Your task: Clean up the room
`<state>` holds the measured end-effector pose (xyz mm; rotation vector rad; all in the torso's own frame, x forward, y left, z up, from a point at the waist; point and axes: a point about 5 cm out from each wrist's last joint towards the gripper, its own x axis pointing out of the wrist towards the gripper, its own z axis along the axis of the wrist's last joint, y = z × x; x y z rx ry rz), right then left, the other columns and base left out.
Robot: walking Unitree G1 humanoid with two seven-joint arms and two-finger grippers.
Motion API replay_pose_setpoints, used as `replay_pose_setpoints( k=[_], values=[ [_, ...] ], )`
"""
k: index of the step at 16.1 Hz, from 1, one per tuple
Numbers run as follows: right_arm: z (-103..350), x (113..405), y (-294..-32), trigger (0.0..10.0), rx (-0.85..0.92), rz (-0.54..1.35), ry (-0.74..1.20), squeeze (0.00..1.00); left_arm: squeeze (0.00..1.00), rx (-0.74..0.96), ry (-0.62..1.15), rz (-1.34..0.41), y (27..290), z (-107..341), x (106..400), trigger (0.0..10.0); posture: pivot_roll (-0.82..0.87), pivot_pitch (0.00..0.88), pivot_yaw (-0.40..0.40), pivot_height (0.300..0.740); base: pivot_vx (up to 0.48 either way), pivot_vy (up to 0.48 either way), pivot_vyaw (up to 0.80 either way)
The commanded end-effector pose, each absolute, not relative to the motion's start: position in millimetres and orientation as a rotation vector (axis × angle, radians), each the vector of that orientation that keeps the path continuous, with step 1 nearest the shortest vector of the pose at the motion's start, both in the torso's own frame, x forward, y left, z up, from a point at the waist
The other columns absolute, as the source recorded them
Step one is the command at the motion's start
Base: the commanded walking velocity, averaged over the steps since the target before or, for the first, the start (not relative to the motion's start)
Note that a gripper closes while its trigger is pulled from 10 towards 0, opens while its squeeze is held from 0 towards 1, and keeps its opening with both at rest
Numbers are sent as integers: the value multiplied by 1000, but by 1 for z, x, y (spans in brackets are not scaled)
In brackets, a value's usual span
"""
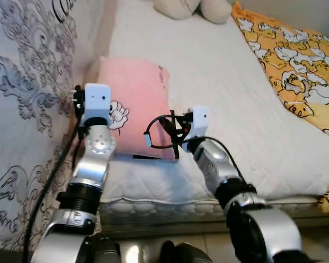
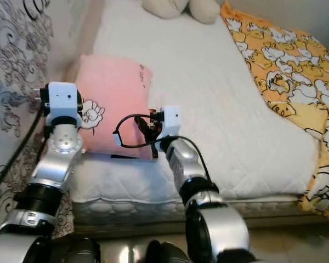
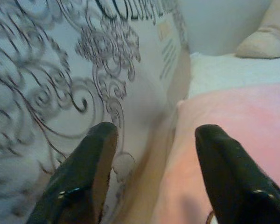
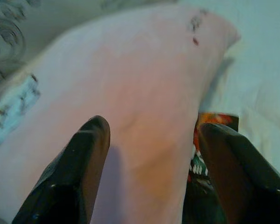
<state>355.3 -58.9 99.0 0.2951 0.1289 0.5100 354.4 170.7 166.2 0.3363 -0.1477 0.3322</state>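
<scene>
- The pink pillow lies on the near left corner of the bed, its left side against the patterned cover that hangs beside the mattress
- Left gripper is at the pillow's left edge, fingers spread apart and holding nothing; the left wrist view shows one black finger over the patterned cover and the other over pink fabric, with the seam between them
- Right gripper is at the pillow's near right corner, also spread and empty; one finger sits over the pillow, the other just past its edge
- The right wrist view brings out a small dark item with red and white print tucked under the pillow's edge; in the head views it is barely a dark sliver at the pillow's lower rim
- The head views give the wider bed: an orange cartoon-print blanket along the right side, and a cream plush toy at the far end
- Between pillow and blanket the white mattress is bare, broad open room to the right; on the left the cover crowds the pillow closely
</scene>
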Motion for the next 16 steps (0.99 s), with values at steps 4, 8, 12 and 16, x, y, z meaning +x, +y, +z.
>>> replay_pose_setpoints(
  k=[4,8,12,16],
  values=[
    [105,333,-84,10000,172,363,-104,1000,1000,250,-99,56,144,150,348,10000,195,0,-108,740,0,0,0],
    [99,313,-113,10000,23,231,-127,0,0,111,-54,60,149,135,340,10000,155,0,-79,740,0,0,0],
    [97,318,-124,10000,3,160,-84,0,0,129,-71,38,141,137,345,10000,145,0,-70,740,0,-436,0],
    [95,318,-122,10000,-5,169,-67,0,0,139,-94,12,141,142,347,10000,148,0,-73,740,65,-421,0]
  ],
)
